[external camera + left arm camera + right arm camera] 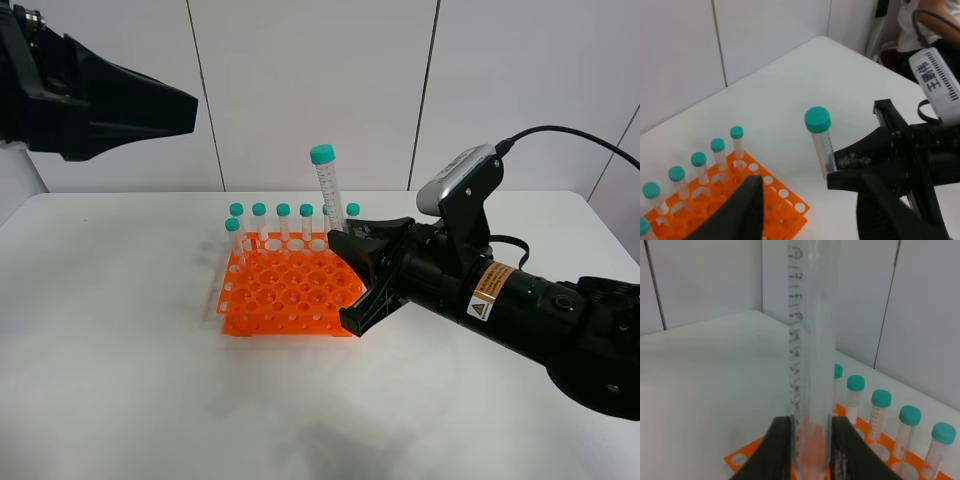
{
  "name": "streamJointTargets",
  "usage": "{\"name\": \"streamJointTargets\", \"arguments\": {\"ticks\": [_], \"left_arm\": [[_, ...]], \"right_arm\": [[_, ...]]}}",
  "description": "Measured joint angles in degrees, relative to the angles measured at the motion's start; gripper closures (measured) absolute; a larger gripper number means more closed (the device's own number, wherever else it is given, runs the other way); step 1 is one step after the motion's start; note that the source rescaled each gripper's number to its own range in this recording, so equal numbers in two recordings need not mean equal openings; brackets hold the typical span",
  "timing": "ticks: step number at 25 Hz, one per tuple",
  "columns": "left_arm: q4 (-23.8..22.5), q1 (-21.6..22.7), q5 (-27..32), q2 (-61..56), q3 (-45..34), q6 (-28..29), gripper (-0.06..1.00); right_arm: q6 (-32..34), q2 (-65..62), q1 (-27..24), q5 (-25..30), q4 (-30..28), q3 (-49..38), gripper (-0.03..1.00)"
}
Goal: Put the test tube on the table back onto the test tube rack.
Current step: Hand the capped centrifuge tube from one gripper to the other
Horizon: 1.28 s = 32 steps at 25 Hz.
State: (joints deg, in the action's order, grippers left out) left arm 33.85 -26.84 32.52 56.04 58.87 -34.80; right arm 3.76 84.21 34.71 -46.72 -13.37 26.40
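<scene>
Right hand (343, 240) clamps the slim clear teal-capped test tube (328, 195) upright, just beside the bright orange holed rack (290, 292)'s far-right corner; left hand (809, 214) gapes, farther away.

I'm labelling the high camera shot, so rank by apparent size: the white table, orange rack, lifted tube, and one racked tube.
1. table
2. test tube rack
3. lifted test tube
4. racked tube; the rack hides its lower part, so the two tubes may match.
</scene>
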Motion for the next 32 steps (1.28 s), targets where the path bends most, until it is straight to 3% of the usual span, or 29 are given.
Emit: {"name": "streamJointTargets", "arguments": {"ticks": [4,11,15,24,27,32], "left_arm": [[0.37,0.00,0.15,0.94,0.15,-2.47,0.23],[5.06,0.00,0.56,7.97,0.29,-4.40,0.20],[12.23,0.00,0.25,11.68,0.29,-10.37,0.14],[35.35,0.00,-0.03,17.88,0.40,-31.27,0.12],[39.13,0.00,-0.28,19.80,0.59,-34.79,0.12],[39.82,0.00,-3.54,22.49,0.59,-35.65,0.11]], "right_arm": [[0.00,0.00,0.00,0.18,0.00,0.00,0.95],[0.00,0.00,0.00,0.76,0.00,0.00,0.95],[0.00,0.00,0.00,0.76,0.00,0.00,0.95],[0.00,0.00,0.00,0.77,0.00,0.00,0.95],[0.00,0.00,0.00,0.82,0.00,0.00,0.95],[0.00,0.00,0.00,1.06,0.00,0.00,0.95]]}}
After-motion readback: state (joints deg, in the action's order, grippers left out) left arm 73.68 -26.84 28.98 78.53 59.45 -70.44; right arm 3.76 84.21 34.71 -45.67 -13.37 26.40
